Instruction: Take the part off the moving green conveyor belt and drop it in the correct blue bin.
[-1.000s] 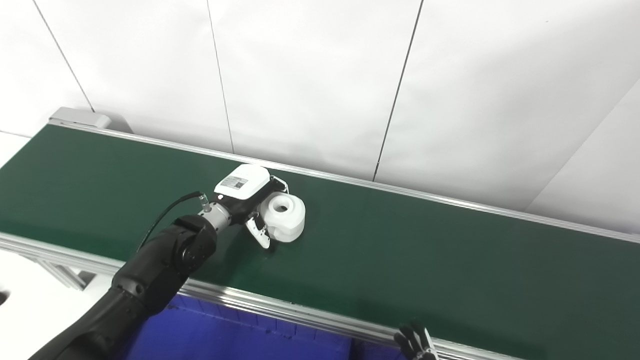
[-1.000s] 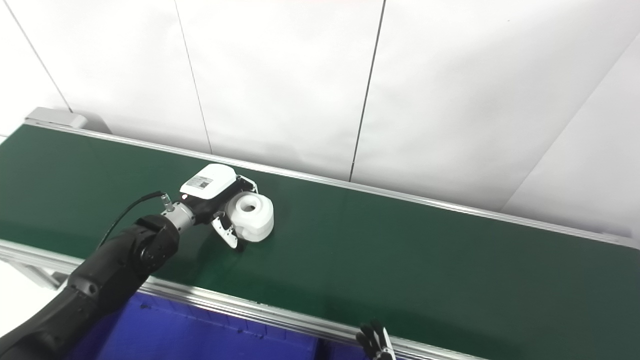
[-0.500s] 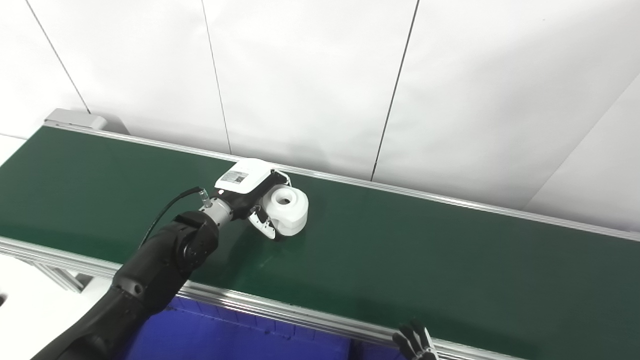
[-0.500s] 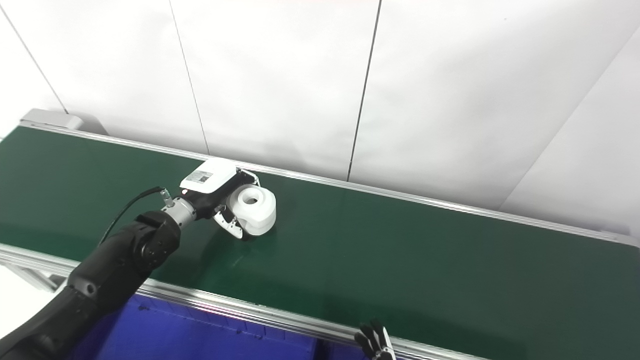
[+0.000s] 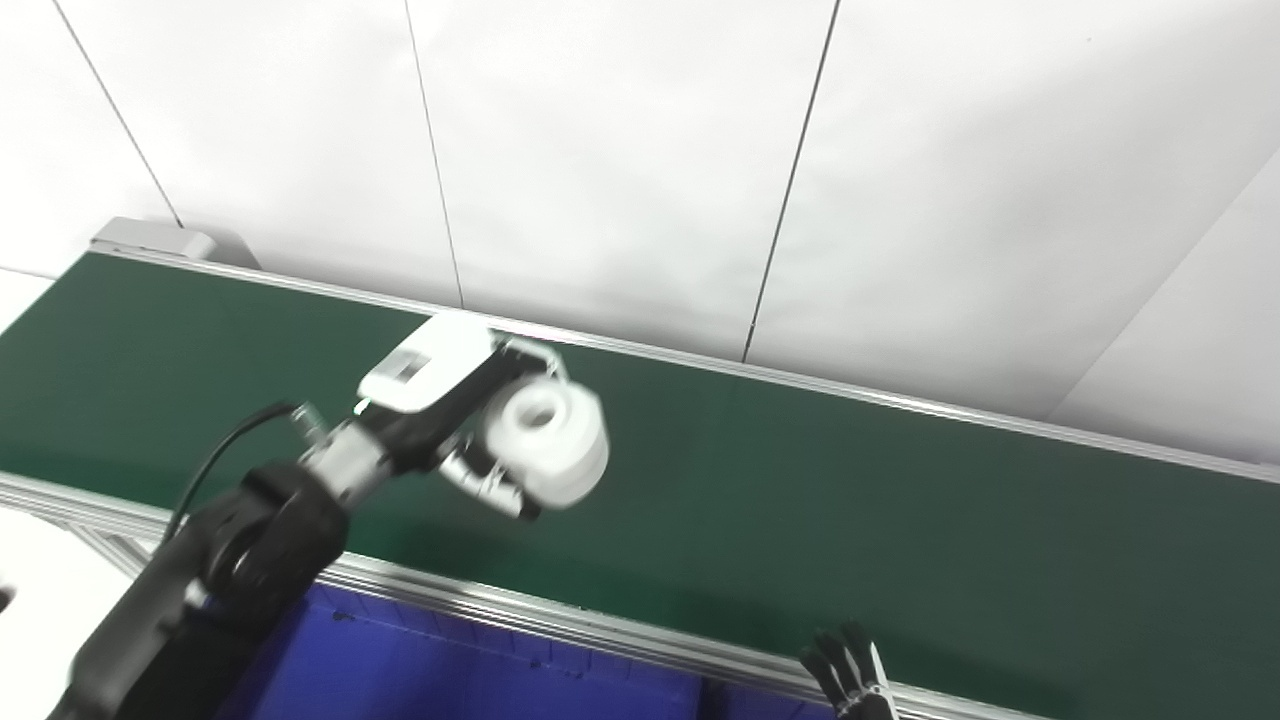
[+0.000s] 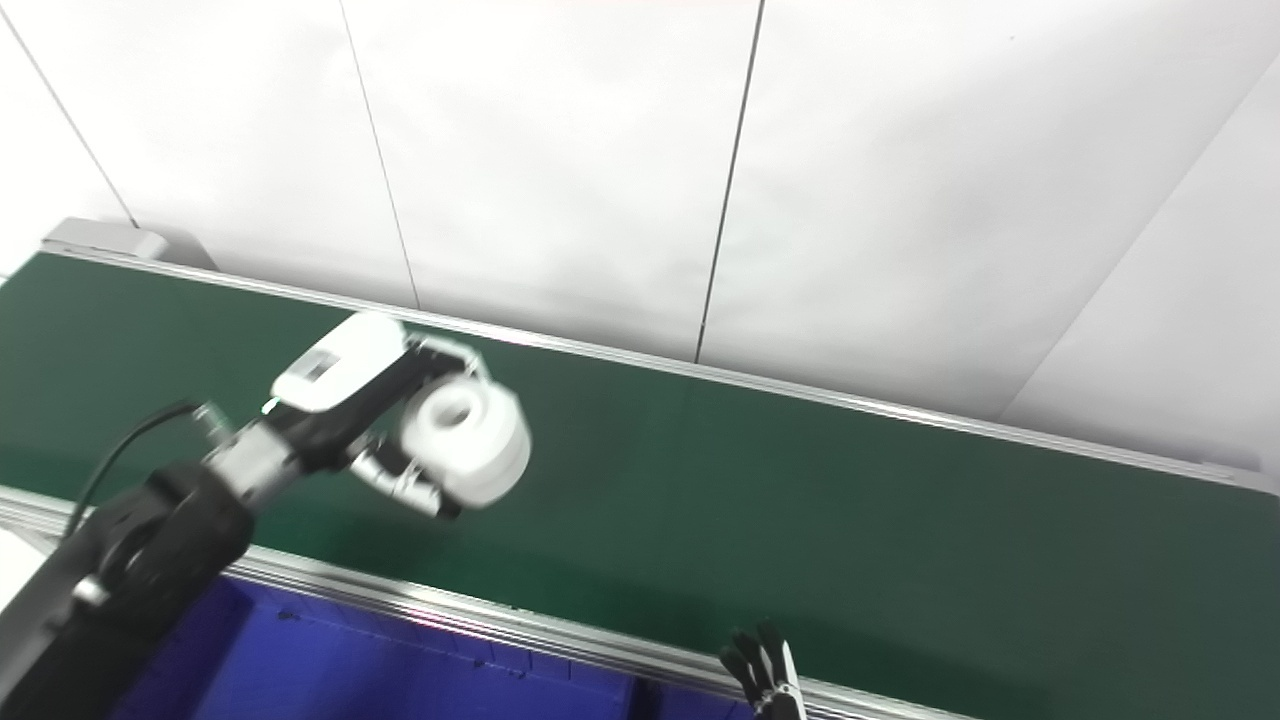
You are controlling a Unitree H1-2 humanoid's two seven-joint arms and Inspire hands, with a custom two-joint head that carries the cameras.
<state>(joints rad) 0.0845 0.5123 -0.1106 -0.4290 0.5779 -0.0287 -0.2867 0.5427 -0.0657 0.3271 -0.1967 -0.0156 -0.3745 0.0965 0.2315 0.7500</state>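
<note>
My left hand [image 5: 455,415] is shut on a white round part with a hole in its top [image 5: 548,440] and holds it lifted above the green conveyor belt [image 5: 850,510]. Hand and part are blurred with motion. They also show in the right eye view: the hand [image 6: 370,410] and the part [image 6: 470,440]. A blue bin [image 5: 450,665] lies below the belt's near rail. Only the dark fingertips of my right hand [image 5: 848,680] show at the bottom edge, by the near rail; I cannot tell how they stand.
The belt runs from upper left to right between two metal rails [image 5: 620,630]. A white panelled wall [image 5: 640,160] stands behind it. A grey end housing [image 5: 150,238] sits at the belt's far left end.
My left hand has closed on the white part, lifted it off the belt and drawn it back toward me and to the left. The right fingertips have hardly moved.
</note>
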